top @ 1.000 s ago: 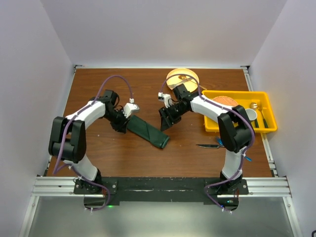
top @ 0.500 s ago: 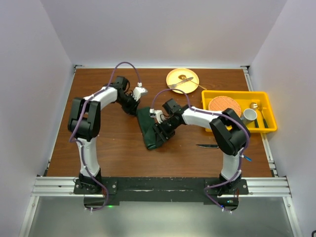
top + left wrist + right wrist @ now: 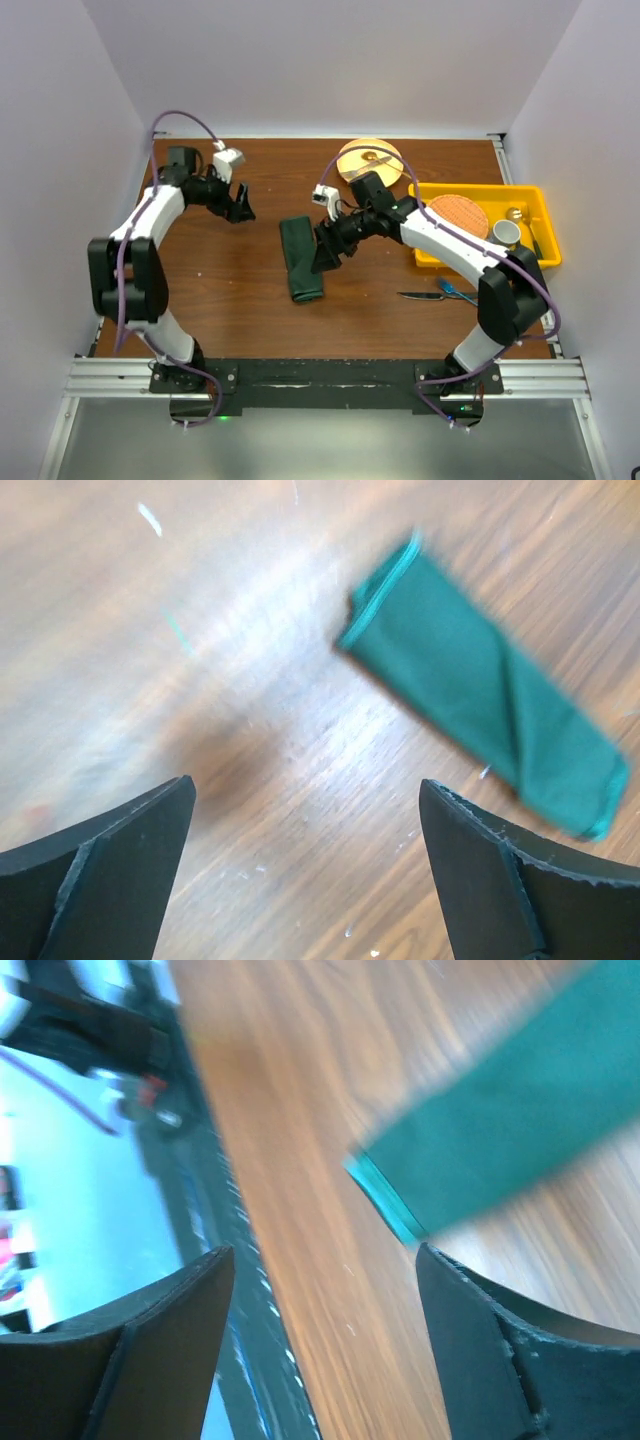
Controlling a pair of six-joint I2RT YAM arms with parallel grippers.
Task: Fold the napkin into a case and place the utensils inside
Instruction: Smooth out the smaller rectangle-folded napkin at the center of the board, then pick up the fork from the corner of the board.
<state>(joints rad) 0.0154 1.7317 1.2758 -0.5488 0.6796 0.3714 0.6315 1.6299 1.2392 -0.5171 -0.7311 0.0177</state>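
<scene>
The napkin, folded into the case [image 3: 300, 258], lies as a narrow dark green strip at mid-table, running near to far. It also shows as the case [image 3: 490, 700] and the case [image 3: 500, 1150] in the wrist views. My left gripper [image 3: 240, 203] is open, off to the far left of the case and apart from it; the left gripper [image 3: 305, 783] has only bare wood between its fingers. My right gripper [image 3: 325, 255] hangs open just right of the case, and the right gripper [image 3: 324, 1250] holds nothing. The knife [image 3: 425, 295] and blue fork [image 3: 458, 292] lie at near right.
A yellow plate [image 3: 350, 150] with a bare-metal utensil sits at the back. A yellow bin [image 3: 480, 188] at the right holds an orange disc, a cup and cutlery. The table's black front rail [image 3: 190, 1160] shows in the right wrist view.
My left gripper opened, let go of the case and swung back to the far left. The right gripper opened wider and came off the case, which now lies near-to-far.
</scene>
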